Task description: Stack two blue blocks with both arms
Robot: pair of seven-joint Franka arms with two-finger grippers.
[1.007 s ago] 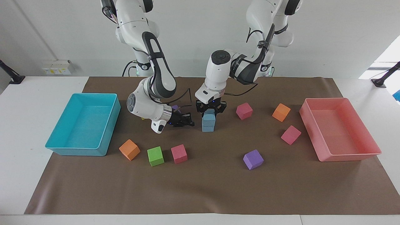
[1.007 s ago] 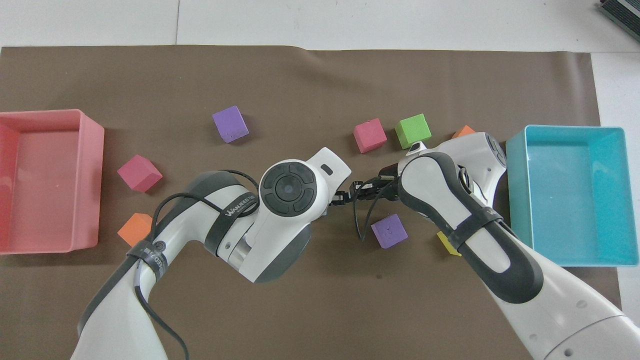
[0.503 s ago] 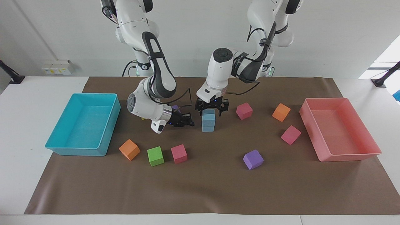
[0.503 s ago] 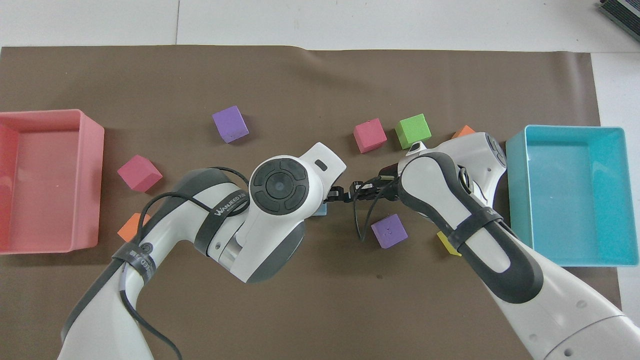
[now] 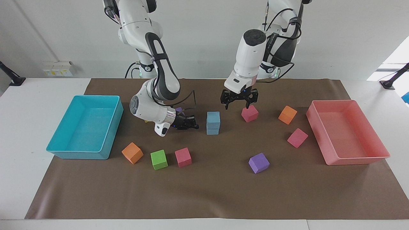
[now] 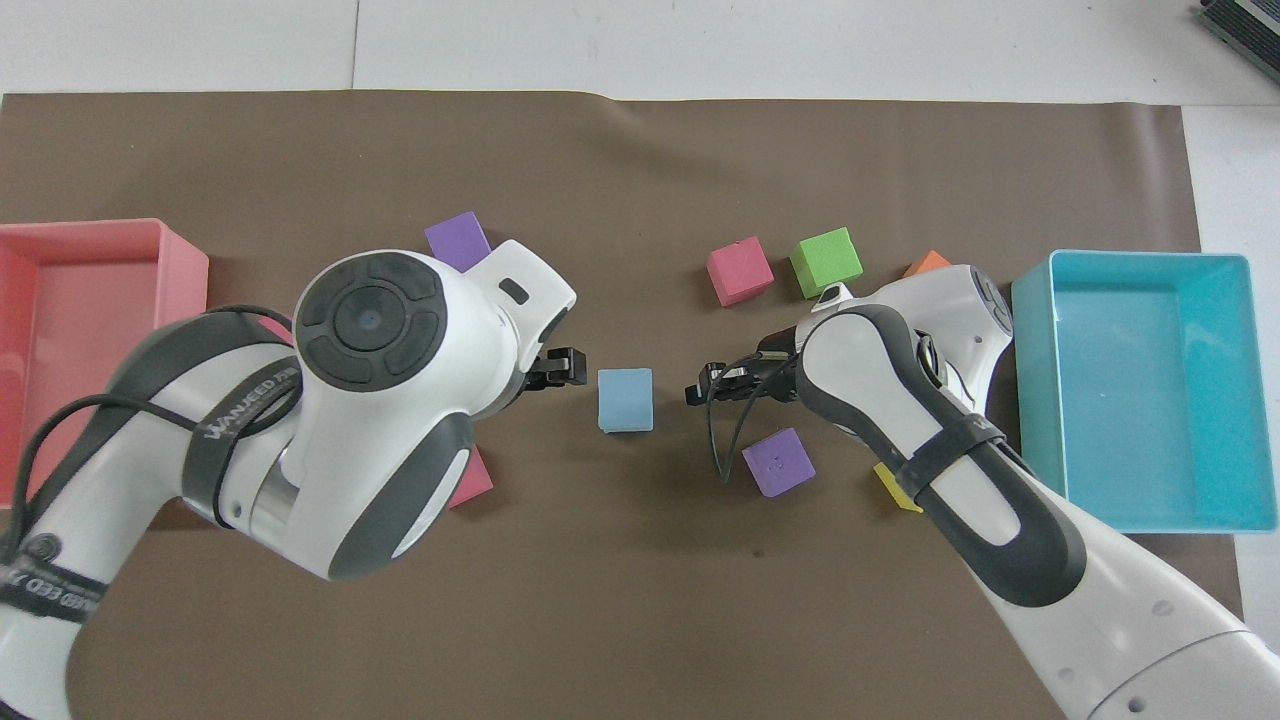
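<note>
The two blue blocks [image 5: 213,123] stood stacked, one squarely on the other, near the middle of the brown mat [image 5: 204,191] on the worktop, with nothing touching them. The left hand [image 5: 239,103] hung in the air with its fingers spread and empty, over the mat just beside a pink cube [image 5: 249,113]. The right hand [image 5: 191,123] sat low beside the stack, toward the right arm's end, its fingertips pressed together on nothing, clear of the blocks.
</note>
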